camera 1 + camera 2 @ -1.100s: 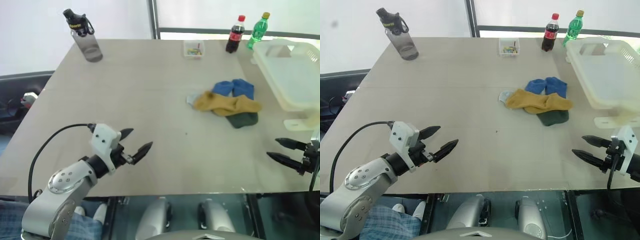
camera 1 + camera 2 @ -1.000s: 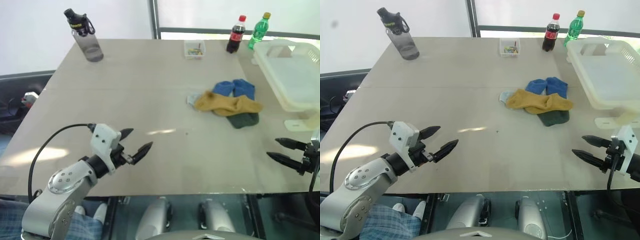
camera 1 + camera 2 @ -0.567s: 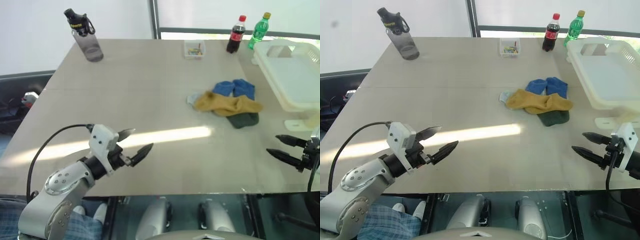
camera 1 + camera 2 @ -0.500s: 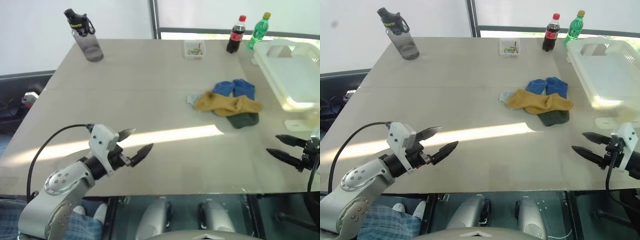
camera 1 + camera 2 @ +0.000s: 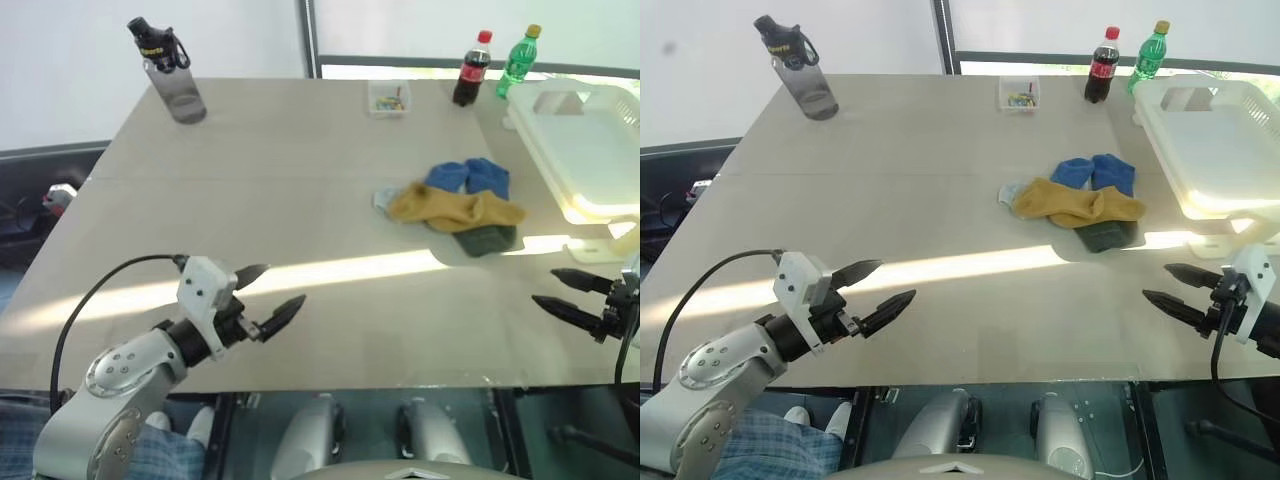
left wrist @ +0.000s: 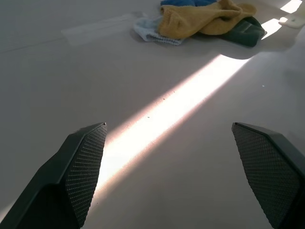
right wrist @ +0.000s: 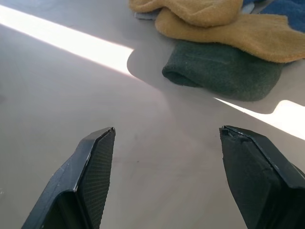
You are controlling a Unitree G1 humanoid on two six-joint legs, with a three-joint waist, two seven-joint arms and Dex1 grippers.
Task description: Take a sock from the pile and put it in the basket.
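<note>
The pile [image 5: 459, 209] of socks lies right of the table's middle: blue ones at the back, mustard yellow [image 7: 224, 23] across the middle, a dark green one [image 7: 224, 70] in front, a pale grey one [image 6: 151, 32] at its left edge. The cream-white basket [image 5: 588, 150] stands at the table's right edge, beyond the pile. My left gripper [image 5: 272, 292] hovers open over the near left of the table, far from the socks. My right gripper [image 5: 563, 295] is open near the front right edge, a short way in front of the pile, nothing between its fingers.
On the beige table [image 5: 280, 180], a grey water bottle [image 5: 167, 72] stands at the far left corner. A small clear box of colourful bits [image 5: 387, 98], a cola bottle [image 5: 470, 68] and a green bottle [image 5: 517, 60] line the far edge. A sunlit stripe crosses the near tabletop.
A stripe of sunlight has appeared and lengthened across the tabletop, reaching the basket. Both grippers have stayed in place, still open.
</note>
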